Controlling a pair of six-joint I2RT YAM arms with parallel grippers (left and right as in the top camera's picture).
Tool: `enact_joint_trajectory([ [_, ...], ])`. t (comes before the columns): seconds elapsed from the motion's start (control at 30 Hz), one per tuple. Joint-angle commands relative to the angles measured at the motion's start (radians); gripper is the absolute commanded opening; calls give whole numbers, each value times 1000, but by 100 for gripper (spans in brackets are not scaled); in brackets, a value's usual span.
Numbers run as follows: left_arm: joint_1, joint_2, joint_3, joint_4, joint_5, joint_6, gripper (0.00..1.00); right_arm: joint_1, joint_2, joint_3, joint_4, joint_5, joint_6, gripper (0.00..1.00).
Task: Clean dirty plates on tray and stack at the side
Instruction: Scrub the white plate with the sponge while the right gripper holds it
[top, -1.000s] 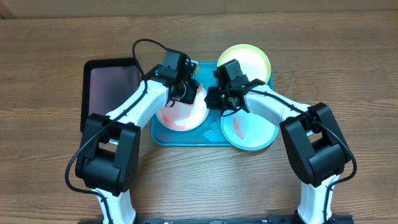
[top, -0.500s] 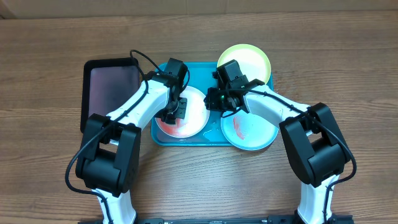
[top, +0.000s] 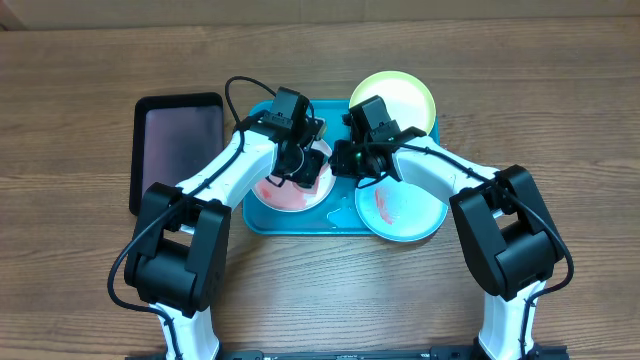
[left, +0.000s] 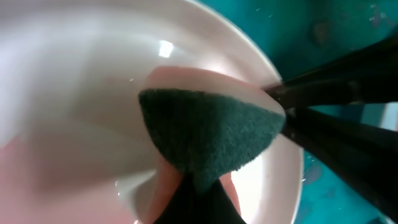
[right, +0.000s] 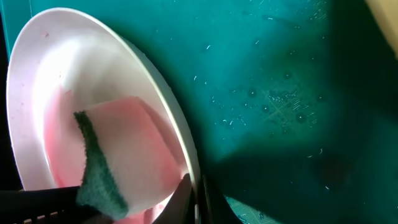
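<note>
The white plate (top: 290, 195) lies on the turquoise tray (top: 330, 222), smeared pink-red; it also shows in the left wrist view (left: 74, 93) and the right wrist view (right: 43, 81). My left gripper (top: 300, 165) is shut on a sponge (left: 208, 134) with a dark green scrub face and pink back, pressed into the white plate; the sponge also shows in the right wrist view (right: 124, 158). My right gripper (top: 350, 160) is shut on the white plate's rim (right: 193, 186). The yellow-green plate (top: 405, 95) sits at the tray's far right. The pale mint plate (top: 405, 215), with red smears, overlaps the tray's front right.
A smaller black tray (top: 178, 140) lies left of the turquoise tray on the wooden table (top: 560, 120). Both arms cross over the turquoise tray's middle. Water drops lie on the tray floor (right: 280, 106).
My left gripper with the sponge swept from the plate's right side to its left, then back toward the right and far side. The right gripper stayed on the rim.
</note>
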Motion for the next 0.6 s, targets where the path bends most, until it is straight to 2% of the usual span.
enact_joint_trajectory([
  [0.0, -5, 2, -5, -56, -64, -27, 4, -2, 14, 19, 0, -12, 11, 4],
  [0.1, -5, 2, -5, -147, -155, -88, 4, -2, 14, 19, -1, -12, 11, 4],
  [0.23, -4, 2, -5, -187, -560, -335, 4, -2, 14, 19, -1, -12, 11, 4],
  [0.33, -4, 2, -5, -138, -741, -467, 4, -2, 14, 19, -1, -12, 11, 4],
  [0.47, -5, 2, -5, 3, -728, -476, 4, -2, 14, 19, 0, -12, 11, 4],
  [0.57, -7, 2, -5, 113, -621, -444, 4, -2, 14, 19, -1, -12, 11, 4],
])
